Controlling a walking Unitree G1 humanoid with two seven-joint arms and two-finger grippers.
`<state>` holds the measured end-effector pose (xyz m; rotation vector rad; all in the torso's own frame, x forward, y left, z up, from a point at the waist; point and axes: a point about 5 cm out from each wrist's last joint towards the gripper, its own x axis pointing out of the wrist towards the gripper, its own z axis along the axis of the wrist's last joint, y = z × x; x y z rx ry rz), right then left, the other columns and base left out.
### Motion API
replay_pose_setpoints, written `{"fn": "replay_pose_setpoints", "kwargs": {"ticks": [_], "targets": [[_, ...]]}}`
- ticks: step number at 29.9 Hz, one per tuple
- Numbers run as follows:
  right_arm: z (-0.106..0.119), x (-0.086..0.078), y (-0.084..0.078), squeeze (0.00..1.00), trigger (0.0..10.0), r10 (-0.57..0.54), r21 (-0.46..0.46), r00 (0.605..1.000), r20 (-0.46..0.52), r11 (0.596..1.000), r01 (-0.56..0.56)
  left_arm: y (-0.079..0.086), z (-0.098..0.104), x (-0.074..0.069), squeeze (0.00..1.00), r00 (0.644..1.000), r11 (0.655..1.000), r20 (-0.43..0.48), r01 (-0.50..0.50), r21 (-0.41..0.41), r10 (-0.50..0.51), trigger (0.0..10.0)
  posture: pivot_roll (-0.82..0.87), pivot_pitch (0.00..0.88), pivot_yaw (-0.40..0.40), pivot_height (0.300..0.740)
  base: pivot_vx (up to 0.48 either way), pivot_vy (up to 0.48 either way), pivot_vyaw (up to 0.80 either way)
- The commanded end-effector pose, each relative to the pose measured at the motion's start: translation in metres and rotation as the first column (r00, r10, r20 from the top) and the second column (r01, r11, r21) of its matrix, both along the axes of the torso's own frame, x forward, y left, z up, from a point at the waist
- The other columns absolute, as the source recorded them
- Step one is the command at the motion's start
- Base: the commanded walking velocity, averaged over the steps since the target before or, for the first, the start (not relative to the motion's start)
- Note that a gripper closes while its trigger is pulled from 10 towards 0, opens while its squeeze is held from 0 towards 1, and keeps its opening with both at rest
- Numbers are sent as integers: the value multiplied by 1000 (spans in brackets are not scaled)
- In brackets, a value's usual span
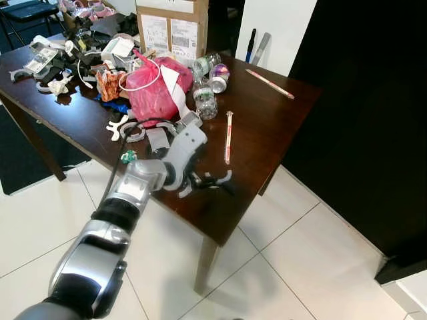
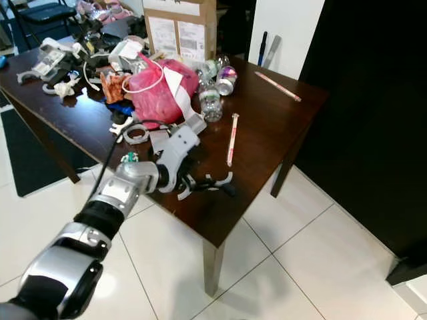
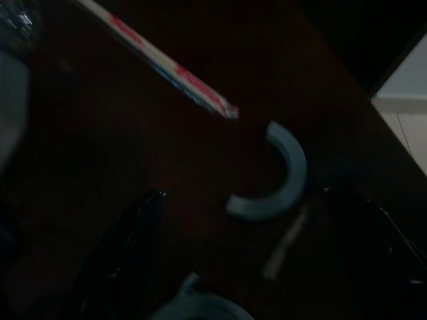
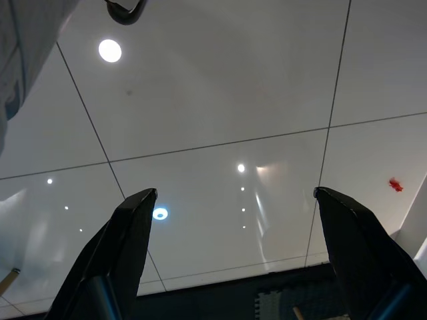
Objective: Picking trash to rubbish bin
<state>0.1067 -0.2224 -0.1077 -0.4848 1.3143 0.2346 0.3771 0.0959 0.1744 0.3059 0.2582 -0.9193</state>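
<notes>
Dark brown wooden table (image 1: 267, 120), near corner toward me, white tiled floor (image 1: 300, 267) beyond its edges. Item one: left gripper (image 1: 207, 183), which I held low over the tabletop near the front edge, its black fingers (image 3: 127, 253) spread apart and closed on nothing. Item two: a pale curved plastic piece (image 1: 222, 178), C-shaped, which lay flat on the wood between and just ahead of those fingertips; I could not tell whether it touched them. Item three: a long paper-wrapped stick (image 1: 229, 137), which lay just beyond the curved piece, pointing away toward the middle of the table. Item four: a pink plastic bag (image 1: 152, 93) with crushed clear bottles (image 1: 205, 100) beside it, farther back amid mixed clutter. Item five: a cardboard box (image 1: 172, 27) at the far edge. Bare wood lay to the right of the gripper up to the table's right edge, with a black wall panel (image 1: 360, 120) past it. Item six: right gripper (image 4: 233, 220), which hung over glossy floor tiles, fingers wide apart.
</notes>
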Motion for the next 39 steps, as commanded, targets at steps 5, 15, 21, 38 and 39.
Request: {"fn": "replay_pose_setpoints", "kwargs": {"ticks": [5,15,21,38,39], "targets": [[-2,-14,-5,0,10000,-12,-7,999,-39,1000,12,12,26,10,0,991,999,126,-28,-40,33,10000,74,209,-38,740,0,0,0],[-3,-21,-10,0,10000,-17,-17,999,-47,1000,17,-1,27,8,0,989,994,103,108,-30,-104,10000,37,241,-47,740,0,0,0],[-2,-24,-14,0,10000,-21,-22,998,-52,1000,20,-5,25,7,0,985,989,93,146,-7,-145,10000,21,254,-50,740,0,0,0],[-2,-29,-19,0,10000,-20,-21,998,-58,1000,19,-7,35,11,0,974,982,126,186,26,-188,10000,-27,300,-56,740,0,0,0],[-2,-28,-20,0,10000,-20,-21,998,-57,1000,19,-8,35,11,0,974,982,125,189,31,-191,10000,-32,302,-56,740,0,0,0]]}}
